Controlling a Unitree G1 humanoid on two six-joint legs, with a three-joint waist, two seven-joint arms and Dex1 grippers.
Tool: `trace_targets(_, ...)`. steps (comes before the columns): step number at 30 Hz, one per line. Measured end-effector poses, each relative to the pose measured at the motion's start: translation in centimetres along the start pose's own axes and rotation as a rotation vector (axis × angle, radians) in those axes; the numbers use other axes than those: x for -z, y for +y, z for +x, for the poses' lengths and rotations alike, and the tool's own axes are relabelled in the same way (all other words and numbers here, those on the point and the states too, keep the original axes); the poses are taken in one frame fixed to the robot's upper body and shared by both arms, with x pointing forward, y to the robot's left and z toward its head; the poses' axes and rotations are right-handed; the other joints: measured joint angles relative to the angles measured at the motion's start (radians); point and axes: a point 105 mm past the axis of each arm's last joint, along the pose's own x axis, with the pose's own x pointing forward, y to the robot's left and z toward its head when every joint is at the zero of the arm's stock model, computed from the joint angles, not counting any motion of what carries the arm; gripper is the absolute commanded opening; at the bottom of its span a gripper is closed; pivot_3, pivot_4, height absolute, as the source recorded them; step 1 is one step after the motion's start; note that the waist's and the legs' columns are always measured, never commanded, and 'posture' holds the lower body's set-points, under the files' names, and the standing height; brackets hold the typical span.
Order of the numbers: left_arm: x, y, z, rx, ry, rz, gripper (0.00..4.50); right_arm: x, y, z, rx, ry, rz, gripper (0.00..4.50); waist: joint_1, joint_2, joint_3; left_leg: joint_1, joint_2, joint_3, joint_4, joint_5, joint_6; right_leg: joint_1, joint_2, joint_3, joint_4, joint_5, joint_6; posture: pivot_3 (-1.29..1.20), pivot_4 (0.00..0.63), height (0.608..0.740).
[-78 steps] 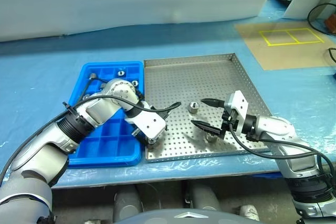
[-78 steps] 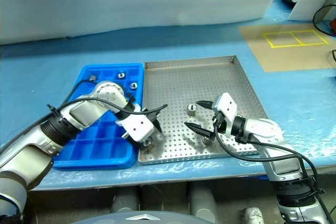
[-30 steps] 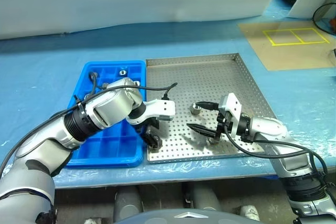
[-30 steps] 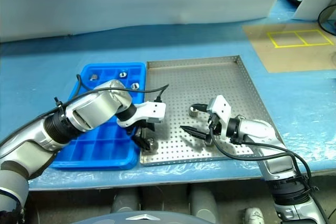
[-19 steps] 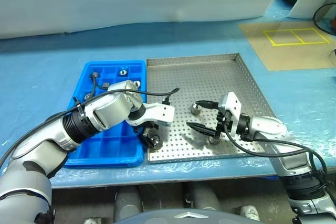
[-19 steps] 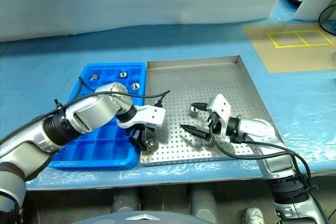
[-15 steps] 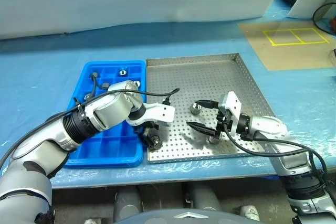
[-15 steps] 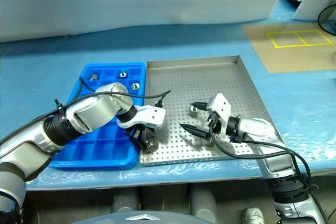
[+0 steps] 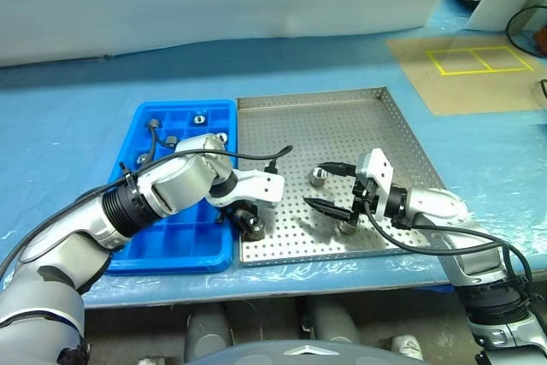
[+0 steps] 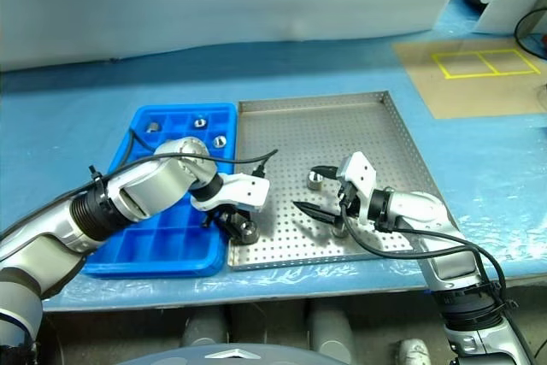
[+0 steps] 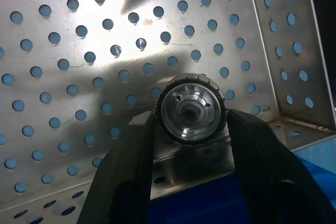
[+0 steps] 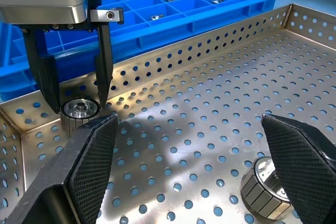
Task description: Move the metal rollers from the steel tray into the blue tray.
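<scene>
A: Where do the head views look from?
B: Above, forward and down over the steel tray point(image 9: 342, 126) and blue tray point(image 9: 145, 250).
A: The wrists?
B: Close and low; both share the tray's near corner.

— What covered the surface point(image 9: 68, 117)?
— A blue sheet, wrinkled along the near edge.
— And what lay directly on it?
— The blue tray point(image 9: 171, 250) and the steel tray point(image 9: 342, 117) sat side by side, rims touching, the blue one on the robot's left. Farther right lay a brown board point(image 9: 479, 83) marked with a yellow rectangle.
</scene>
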Motion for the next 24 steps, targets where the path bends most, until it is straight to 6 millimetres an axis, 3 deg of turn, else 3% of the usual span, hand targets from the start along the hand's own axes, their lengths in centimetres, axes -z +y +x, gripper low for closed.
trace_targets(4,-0.1,0.4,-0.1,-0.022,-0.025,0.025,1.78,-0.2,-0.2,0.1,0.003,-0.003,-0.006,4.50,0.000,0.000,0.000,0.000,0.000,0.000,0.000,0.000,0.000,0.000,0.000,0.000,0.000,0.000,0.000,-0.14,0.150,0.740)
trace_targets(8,-0.8,3.4,-0.5,-0.193,-0.106,0.054,1.78,-1.1,-0.5,0.4,-0.002,-0.026,-0.031,4.50,0.005,-0.001,0.000,-0.003,-0.002,-0.001,0.001,0.000,0.000,0.000,-0.001,0.000,-0.001,0.001,0.002,-0.12,0.150,0.740)
trace_targets(11,-1.7,4.6,-1.8,-0.260,-0.218,0.048,1.78,-1.8,-0.9,0.8,-0.021,-0.040,-0.057,4.50,0.006,-0.001,0.001,-0.004,-0.003,-0.002,0.001,-0.001,0.002,0.000,0.000,0.000,-0.002,0.001,0.002,-0.10,0.150,0.740)
trace_targets(15,-2.4,4.1,-2.9,-0.254,-0.305,0.086,1.78,-2.6,-1.5,1.4,-0.049,-0.053,-0.087,4.50,0.007,-0.001,0.001,-0.007,-0.003,-0.002,-0.001,-0.002,0.003,-0.003,0.000,0.000,-0.002,0.000,0.002,-0.08,0.150,0.740)
trace_targets(21,-1.4,3.4,-2.9,-0.223,-0.293,0.065,1.78,-3.0,-1.8,2.3,-0.099,-0.062,-0.113,4.50,0.023,-0.001,0.001,-0.013,-0.003,-0.002,0.001,-0.002,0.003,-0.009,0.000,0.000,-0.001,0.001,0.002,-0.01,0.150,0.740)
trace_targets(24,-1.6,3.7,-4.6,-0.256,-0.358,0.045,1.78,-4.0,-2.1,2.9,-0.134,-0.082,-0.143,4.50,0.028,-0.001,0.001,-0.014,-0.003,-0.003,0.002,-0.001,0.003,-0.010,-0.001,-0.001,0.000,0.001,0.002,0.02,0.150,0.740)
